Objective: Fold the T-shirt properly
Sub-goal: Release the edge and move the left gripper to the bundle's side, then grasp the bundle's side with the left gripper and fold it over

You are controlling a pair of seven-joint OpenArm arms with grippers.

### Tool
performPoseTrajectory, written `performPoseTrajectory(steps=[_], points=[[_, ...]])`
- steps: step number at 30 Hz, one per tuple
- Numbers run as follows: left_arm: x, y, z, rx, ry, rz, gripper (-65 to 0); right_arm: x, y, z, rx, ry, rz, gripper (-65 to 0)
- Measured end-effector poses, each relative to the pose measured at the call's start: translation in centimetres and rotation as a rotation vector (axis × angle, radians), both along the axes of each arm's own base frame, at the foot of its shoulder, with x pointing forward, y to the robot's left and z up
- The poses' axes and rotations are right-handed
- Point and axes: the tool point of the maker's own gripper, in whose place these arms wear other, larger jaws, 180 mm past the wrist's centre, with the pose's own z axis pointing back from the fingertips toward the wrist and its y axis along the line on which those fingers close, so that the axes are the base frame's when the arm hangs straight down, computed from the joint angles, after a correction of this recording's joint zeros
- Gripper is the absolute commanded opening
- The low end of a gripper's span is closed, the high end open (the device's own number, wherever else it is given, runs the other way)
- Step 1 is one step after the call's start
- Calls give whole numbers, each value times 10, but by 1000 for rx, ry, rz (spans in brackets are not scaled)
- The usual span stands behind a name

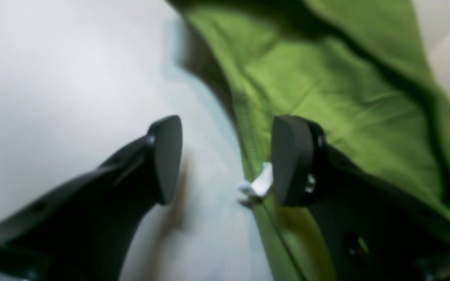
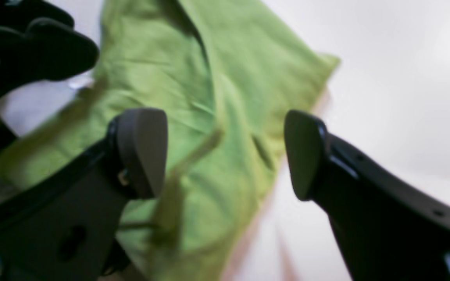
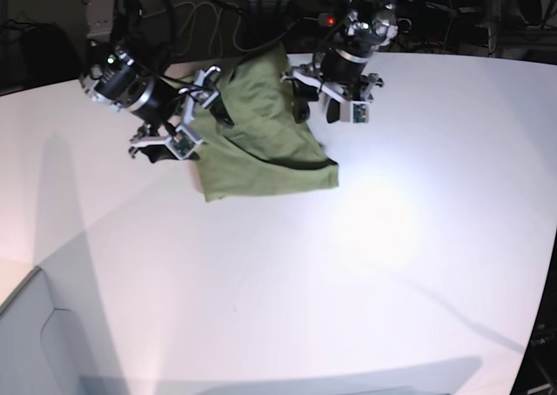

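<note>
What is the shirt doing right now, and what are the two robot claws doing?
T-shirt: lying bunched and partly folded on the white table, held by neither gripper.
White tag: sticking out at the shirt's edge.
Left gripper: open, over the shirt's edge with the tag.
Right gripper: open, over the shirt's other edge.

Bare white table is lying open before me and to both sides, giving my arms free passage. Only the bunched T-shirt is blocking the far middle, sitting between my left gripper and right gripper.
</note>
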Motion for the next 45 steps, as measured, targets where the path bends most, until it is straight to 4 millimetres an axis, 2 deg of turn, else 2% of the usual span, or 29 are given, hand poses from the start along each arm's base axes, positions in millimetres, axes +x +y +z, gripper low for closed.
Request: performPoseTrajectory(steps=[6,10,15,18,24,29,34,40,45], points=[[14,-11,-2,-28,-12,1,-296,-3,-16,-4,-13,14,-48,-192],[12,-30,-7,-127,13,-15,-298,0,-24,-3,-23,8,-70,-194],[13,-33,-12,-220,24,-25,-306,2,-33,-3,-30,7,-99,-194],[9,-35,-17,-233,46,-52,-393,4,-39,-1,-34,0,-115,-194],[5,-32,-23,-226,75,-68,-645,7,-52,0,-46,-7,-151,-195],[15,-30,-20,-208,60,-82,-650,15,-61,5,-53,-29,-179,-196],[31,-26,-18,-133,69,-200,-650,16,-82,7,-72,-35,-242,-196],[61,-29,-16,19,158,-417,-650,22,-100,13,-83,-57,-296,-196],[95,-47,-16,173,156,-605,-650,21,-113,13,-99,-58,-330,-196]])
